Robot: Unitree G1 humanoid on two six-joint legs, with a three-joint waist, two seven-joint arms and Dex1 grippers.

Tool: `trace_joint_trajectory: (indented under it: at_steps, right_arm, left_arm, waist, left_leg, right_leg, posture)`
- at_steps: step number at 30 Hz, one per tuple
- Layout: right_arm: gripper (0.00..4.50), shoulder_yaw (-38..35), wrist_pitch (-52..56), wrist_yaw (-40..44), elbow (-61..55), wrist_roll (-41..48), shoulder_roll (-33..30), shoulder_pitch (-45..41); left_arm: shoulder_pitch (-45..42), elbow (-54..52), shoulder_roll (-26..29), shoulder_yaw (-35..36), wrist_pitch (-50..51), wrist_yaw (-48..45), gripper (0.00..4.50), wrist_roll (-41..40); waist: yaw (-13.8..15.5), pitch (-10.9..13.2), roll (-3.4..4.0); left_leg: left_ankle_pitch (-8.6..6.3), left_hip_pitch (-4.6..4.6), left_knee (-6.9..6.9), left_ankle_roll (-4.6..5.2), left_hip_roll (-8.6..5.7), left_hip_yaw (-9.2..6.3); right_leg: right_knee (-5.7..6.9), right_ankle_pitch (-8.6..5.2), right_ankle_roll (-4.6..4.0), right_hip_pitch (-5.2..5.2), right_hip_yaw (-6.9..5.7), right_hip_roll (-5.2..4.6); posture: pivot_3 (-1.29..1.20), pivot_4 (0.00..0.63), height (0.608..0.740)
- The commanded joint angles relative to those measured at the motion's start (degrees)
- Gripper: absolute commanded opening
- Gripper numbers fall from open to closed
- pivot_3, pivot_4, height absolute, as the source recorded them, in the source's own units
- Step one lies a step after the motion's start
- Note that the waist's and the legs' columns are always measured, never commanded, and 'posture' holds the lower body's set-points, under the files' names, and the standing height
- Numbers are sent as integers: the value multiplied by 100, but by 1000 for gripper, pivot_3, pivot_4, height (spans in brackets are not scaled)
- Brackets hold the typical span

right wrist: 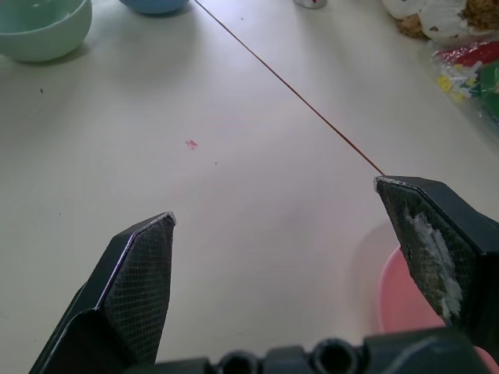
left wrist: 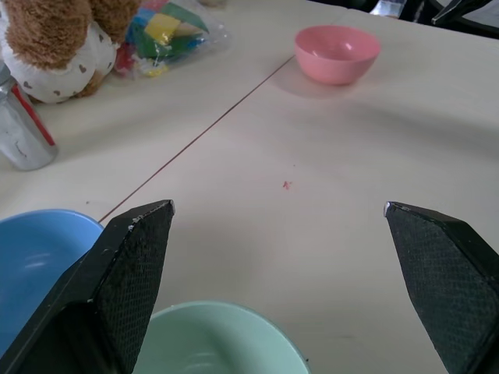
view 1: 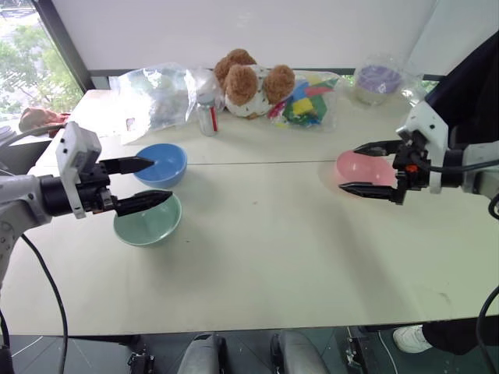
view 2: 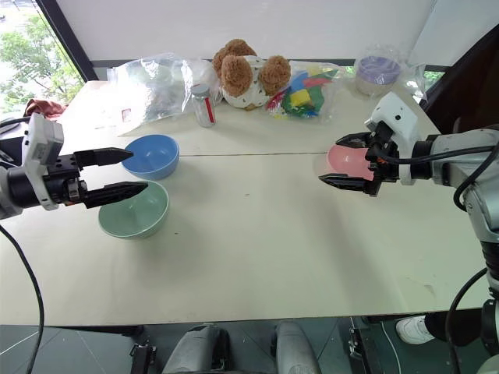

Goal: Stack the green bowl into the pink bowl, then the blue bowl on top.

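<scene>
The green bowl (view 1: 148, 220) sits upright on the left of the table, with the blue bowl (view 1: 162, 164) just behind it. The pink bowl (view 1: 363, 168) stands alone on the right side. My left gripper (view 1: 158, 181) hovers open above the two left bowls, its fingers spread and holding nothing. Open as well, my right gripper (view 1: 351, 167) hangs above the pink bowl's left rim with nothing between its fingers. In the left wrist view the green bowl (left wrist: 214, 341) and blue bowl (left wrist: 39, 265) lie just under the fingers, and the pink bowl (left wrist: 337, 53) is far off.
Along the table's back edge lie a brown plush bear (view 1: 251, 82), a bag of coloured toys (view 1: 308, 101), a small silver can (view 1: 207, 115), a crumpled plastic bag (view 1: 152, 97) and a purple-lidded clear container (view 1: 378, 80). A thin seam (view 1: 265, 163) crosses the table.
</scene>
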Motion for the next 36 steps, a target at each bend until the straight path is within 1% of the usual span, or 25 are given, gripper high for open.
trace_joint_trajectory:
  at_steps: [1,10,15,21,24,28,31,32,33,36]
  right_arm:
    - [4500,-110,9,-75,-85,-58,-5,-72]
    - [4500,-85,90,-250,24,-229,47,-50]
    - [4500,58,180,-526,449,-505,210,-240]
    - [4500,724,-250,-848,2073,-1318,798,-756]
    - [4500,1151,-826,-933,3359,-1850,1303,-1133]
    - [4500,1415,-1383,-902,4494,-2283,1707,-1479]
    - [4500,1522,-1696,-820,5044,-2494,1882,-1636]
    - [3951,1533,-1787,-796,5175,-2552,1919,-1679]
    - [3641,1528,-1876,-760,5262,-2588,1945,-1714]
    - [2124,1464,-2000,-592,5271,-2611,1997,-1821]
  left_arm:
    - [-70,-116,53,228,-30,4,4470,-82]
    - [-71,-111,5,172,-81,3,4470,-50]
    - [-122,-90,-39,124,-115,17,4470,-29]
    - [-216,-27,-100,6,-178,8,4470,44]
    - [-291,-18,-119,-41,-203,27,4470,66]
    - [-300,-58,-107,-32,-197,55,4470,70]
    - [-217,-126,-73,56,-179,84,4470,56]
    - [-190,-143,-64,82,-174,97,4500,52]
    - [-158,-167,-56,110,-166,112,4500,46]
    - [-49,-252,-36,193,-139,165,4500,19]
  waist:
    - [0,0,0]
    - [-1,0,0]
    - [-3,0,0]
    - [-21,0,0]
    - [-27,0,0]
    - [-30,1,1]
    - [-30,1,1]
    - [-29,1,1]
    - [-29,1,1]
    - [-33,1,1]
  left_leg:
    - [0,0,0,0,0,0]
    - [0,0,0,0,0,0]
    - [0,0,0,0,0,1]
    - [0,1,0,0,-1,4]
    - [1,1,1,-1,-1,6]
    - [2,-2,-2,-3,-1,7]
    - [2,-4,-3,-4,-2,7]
    - [3,-4,-2,-4,-2,9]
    - [3,-4,-2,-5,-2,9]
    - [3,-3,-1,-5,-2,9]
  right_leg:
    - [0,0,0,0,0,0]
    - [0,0,0,0,0,0]
    - [0,0,0,0,1,0]
    - [1,0,0,0,2,2]
    - [2,0,0,-2,2,4]
    - [2,0,0,-7,3,6]
    - [1,0,0,-9,3,5]
    - [1,0,0,-9,4,4]
    - [1,0,0,-9,4,4]
    - [2,1,0,-8,5,3]
  posture:
    - [0,150,740]
    - [0,150,740]
    - [0,150,740]
    - [0,150,740]
    - [0,150,740]
    - [0,150,740]
    - [0,150,740]
    - [0,150,740]
    - [0,150,740]
    - [0,150,740]
